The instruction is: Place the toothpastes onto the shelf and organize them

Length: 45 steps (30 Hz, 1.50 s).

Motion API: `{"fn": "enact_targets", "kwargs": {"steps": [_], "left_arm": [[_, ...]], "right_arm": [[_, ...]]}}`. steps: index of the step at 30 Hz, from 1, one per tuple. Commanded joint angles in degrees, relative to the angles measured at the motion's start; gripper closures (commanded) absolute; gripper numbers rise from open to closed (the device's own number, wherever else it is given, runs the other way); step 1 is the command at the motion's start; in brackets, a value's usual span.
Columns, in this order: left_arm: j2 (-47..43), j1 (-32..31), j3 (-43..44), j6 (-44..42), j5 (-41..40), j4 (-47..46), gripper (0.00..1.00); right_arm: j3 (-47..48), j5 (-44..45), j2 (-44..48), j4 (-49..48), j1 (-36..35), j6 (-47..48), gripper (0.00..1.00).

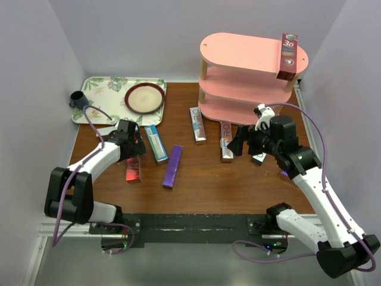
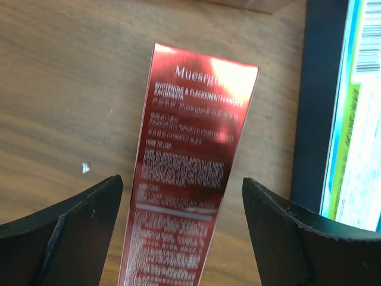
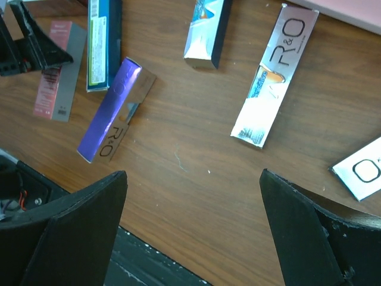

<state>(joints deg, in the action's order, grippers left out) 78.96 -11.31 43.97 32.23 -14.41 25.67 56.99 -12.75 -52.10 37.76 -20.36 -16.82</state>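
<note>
Tray (image 1: 101, 89) sits at 10 o'clock on the table (image 1: 196, 190).

Your left gripper (image 2: 181, 193) has its jaws wide. They straddle the red carton (image 2: 193, 149) and touch neither side. That carton lies flat at 8 o'clock.

The teal carton (image 1: 156, 143) lies just beside it, at its 3 o'clock. The purple carton (image 1: 172, 167) lies flat near table centre.

A silver carton (image 1: 198, 125) and a second silver carton (image 1: 226, 142) lie flat at the shelf's near edge.

Your right gripper (image 3: 193, 179) also has wide jaws with nothing between them, over bare wood at 3 o'clock. The carton half hidden beside it is silver.

The shelf (image 1: 238, 50) stands at 1 o'clock. One 3D carton (image 1: 289, 56) lies flat at the right end of its top tier.
</note>
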Motion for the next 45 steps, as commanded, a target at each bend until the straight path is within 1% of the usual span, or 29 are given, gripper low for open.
{"fn": "enact_targets", "kwargs": {"steps": [1,2,3,5,6,8,10,11,12,14,15,21,22,24,27,28,30,32,33,34,35,36,37,38,39,40,41,43,45], "left_arm": [[4.96,0.32,4.55,-0.76,-2.81,-1.24,0.14],[5.50,0.32,4.90,-0.94,-2.81,-0.98,0.15],[5.85,0.32,4.99,-1.20,-2.64,-1.06,0.19],[5.95,0.32,4.99,-1.38,-2.72,-1.06,0.23],[5.86,0.32,4.73,-1.55,-2.72,-1.06,0.33],[5.33,0.32,4.38,-1.64,-2.46,-1.32,0.39],[5.07,0.32,3.85,-1.64,-1.85,-1.41,0.47],[5.15,0.32,3.67,-1.64,-1.24,-1.15,0.49],[4.98,0.24,3.41,-1.56,-1.14,-0.89,0.54],[3.58,0.24,3.06,-1.47,-0.62,-0.27,0.56],[2.70,0.24,2.62,-1.38,-0.27,-0.10,0.60],[-8.72,0.24,1.83,0.02,3.77,1.31,0.60],[-12.30,0.24,1.65,0.38,4.65,0.88,0.60],[-15.92,0.24,0.77,2.13,7.99,-0.18,0.60],[-23.91,0.24,-1.33,5.64,13.96,-4.30,0.60],[-25.07,0.24,-1.86,6.70,15.89,-6.75,0.60],[-28.57,0.24,-3.88,10.82,21.08,-9.83,0.60],[-30.96,0.24,-6.94,15.55,25.98,-16.42,0.60],[-33.06,0.24,-8.09,17.32,27.06,-18.70,0.60],[-33.78,0.24,-9.24,19.17,28.29,-23.43,0.60],[-34.57,0.24,-11.51,22.93,30.56,-26.69,0.60],[-35.70,0.24,-12.66,24.88,31.54,-29.42,0.60],[-36.32,0.15,-13.89,26.90,32.42,-35.19,0.60],[-36.85,0.15,-16.95,31.36,34.35,-38.64,0.61],[-37.55,0.15,-18.46,33.67,35.06,-42.07,0.61],[-37.65,0.15,-19.78,35.86,35.59,-48.55,0.61],[-37.65,0.15,-22.23,40.24,36.55,-51.92,0.61],[-37.30,0.06,-24.27,44.22,36.91,-60.07,0.62],[-36.51,-0.11,-26.12,48.79,37.09,-64.50,0.62]], "right_arm": [[-0.56,0.62,0.77,-2.60,-0.56,-0.06,0.02],[-0.65,0.80,0.85,-2.60,-0.56,0.03,0.02],[-0.92,0.80,0.94,-2.69,-0.56,0.12,0.02],[-1.53,0.71,1.21,-2.95,-0.65,0.03,0.02],[-1.71,0.54,1.29,-3.13,-0.65,0.03,0.02],[-2.32,0.36,1.47,-3.30,-0.65,-0.06,0.02],[-3.02,0.36,1.73,-3.57,-0.65,-0.06,0.02],[-3.20,0.36,1.91,-3.66,-0.73,0.03,0.02],[-3.38,0.36,2.08,-3.74,-0.73,-0.06,0.02],[-3.82,-0.08,2.26,-4.01,-0.82,0.03,0.02],[-3.99,-0.34,2.52,-4.09,-1.00,0.03,0.02],[-6.97,-3.76,3.41,-8.22,-2.22,-2.42,0.02],[-7.33,-4.64,3.49,-10.14,-2.49,-3.21,0.02],[-8.56,-6.05,3.58,-12.17,-3.71,-5.59,0.02],[-10.58,-8.25,3.84,-17.35,-5.65,-9.45,0.02],[-11.02,-8.60,3.84,-20.59,-6.18,-10.68,0.02],[-12.68,-9.39,3.84,-23.77,-7.93,-14.02,0.02],[-13.48,-10.01,3.67,-28.34,-9.34,-17.00,0.02],[-14.10,-10.10,3.41,-29.75,-10.65,-17.98,0.02],[-14.45,-9.92,3.23,-31.93,-11.27,-18.94,0.02],[-14.80,-9.66,3.14,-33.18,-11.89,-20.87,0.02],[-15.59,-9.40,2.97,-34.49,-12.94,-21.84,0.02],[-16.03,-9.13,2.88,-37.12,-13.39,-22.98,0.02],[-16.47,-8.96,2.96,-38.10,-13.91,-25.26,0.02],[-17.34,-8.78,2.79,-40.11,-14.61,-26.15,0.02],[-17.79,-8.26,2.62,-42.65,-15.06,-27.12,0.02],[-18.05,-7.99,2.53,-43.72,-15.41,-28.61,0.02],[-18.32,-7.46,1.48,-46.18,-16.46,-29.67,0.02],[-18.41,-7.29,0.60,-47.94,-17.25,-31.16,0.01]]}}
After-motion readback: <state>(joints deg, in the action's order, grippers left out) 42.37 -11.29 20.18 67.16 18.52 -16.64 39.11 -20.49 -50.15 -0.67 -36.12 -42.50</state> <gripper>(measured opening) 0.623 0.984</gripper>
